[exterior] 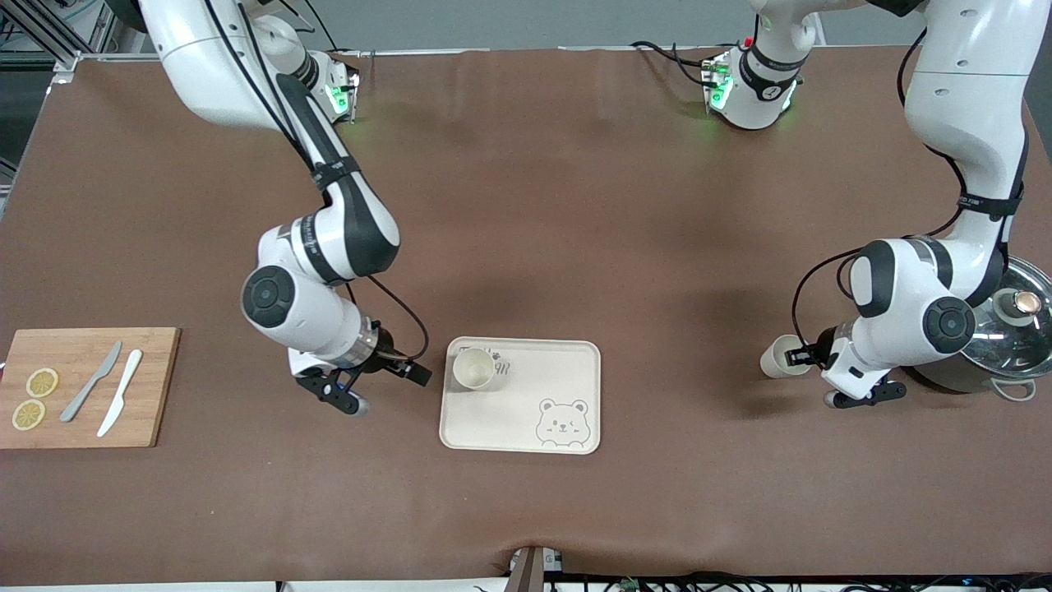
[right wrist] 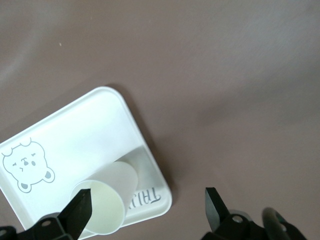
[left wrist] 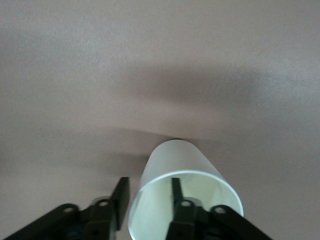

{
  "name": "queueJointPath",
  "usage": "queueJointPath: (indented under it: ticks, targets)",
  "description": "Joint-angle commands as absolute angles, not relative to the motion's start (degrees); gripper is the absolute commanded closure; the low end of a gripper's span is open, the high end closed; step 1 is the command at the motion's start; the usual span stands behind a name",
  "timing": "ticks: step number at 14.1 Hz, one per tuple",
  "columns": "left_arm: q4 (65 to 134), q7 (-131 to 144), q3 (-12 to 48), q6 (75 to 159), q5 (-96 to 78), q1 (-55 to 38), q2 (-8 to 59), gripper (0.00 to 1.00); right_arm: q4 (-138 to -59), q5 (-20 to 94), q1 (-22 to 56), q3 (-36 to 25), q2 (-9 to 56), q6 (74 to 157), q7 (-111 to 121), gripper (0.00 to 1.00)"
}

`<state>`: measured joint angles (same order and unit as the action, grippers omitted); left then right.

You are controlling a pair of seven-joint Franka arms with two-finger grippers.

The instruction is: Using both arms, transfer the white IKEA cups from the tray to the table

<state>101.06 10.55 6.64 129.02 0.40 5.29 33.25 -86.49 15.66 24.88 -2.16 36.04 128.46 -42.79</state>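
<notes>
One white IKEA cup point(exterior: 474, 367) point(right wrist: 111, 192) stands upright on the bear tray point(exterior: 567, 382) point(right wrist: 75, 145), in the corner toward the right arm's end. My right gripper point(exterior: 385, 389) point(right wrist: 147, 195) is open and holds nothing, just off that end of the tray. The second cup point(exterior: 777, 356) point(left wrist: 175, 160) is at the left arm's end of the table. My left gripper point(exterior: 799, 358) point(left wrist: 148, 182) straddles its rim, one finger inside and one outside. Both fingers stand a little off the wall. I cannot tell whether this cup rests on the table.
A bamboo board point(exterior: 156, 386) with two knives and two lemon slices lies at the right arm's end. A steel pot with a glass lid point(exterior: 1015, 329) sits right beside the left arm's wrist. Brown tabletop lies between the tray and the second cup.
</notes>
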Motion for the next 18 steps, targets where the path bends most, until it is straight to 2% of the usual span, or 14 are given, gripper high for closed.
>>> queueJointPath:
  ticks: [1,2,4,8,11,13,14,16,18]
  targets:
    - [100.5,9.2,6.9,129.1,-0.8,5.7,31.7,0.0,-85.2,16.5,27.5,-2.8,38.3,129.1,-44.9,0.0]
    - [99.8,9.2,6.9,128.9,-0.7,5.5,31.2,0.0,-85.2,16.5,28.2,-2.8,38.8,129.6,-44.9,0.0]
    - [98.5,9.7,6.8,128.5,-0.4,5.5,30.1,0.0,-85.3,16.6,29.4,-2.8,39.8,131.9,-45.4,0.09]
    - [96.8,9.7,6.2,126.8,0.0,5.7,27.0,0.0,-84.9,16.5,29.6,-2.8,41.2,133.9,-47.2,0.34]
    - [92.2,9.8,6.1,122.4,0.0,5.8,26.2,0.0,-84.9,16.4,31.3,-2.8,42.8,136.8,-49.2,0.35]
    - [87.4,9.8,5.8,117.2,1.2,5.5,26.4,0.0,-84.7,16.3,31.7,-2.8,43.2,136.9,-50.7,0.47]
    - [85.0,9.8,5.9,115.0,2.9,5.3,26.4,0.0,-84.7,16.1,31.8,-2.8,43.5,136.9,-50.7,0.59]
    - [81.7,9.7,6.0,112.3,5.6,5.3,26.5,0.0,-84.7,16.0,31.8,-2.8,43.5,136.8,-50.5,1.0]
    - [80.9,9.8,5.9,110.4,5.5,5.4,26.2,0.0,-84.2,15.9,31.4,-2.8,43.1,136.3,-49.7,1.0]
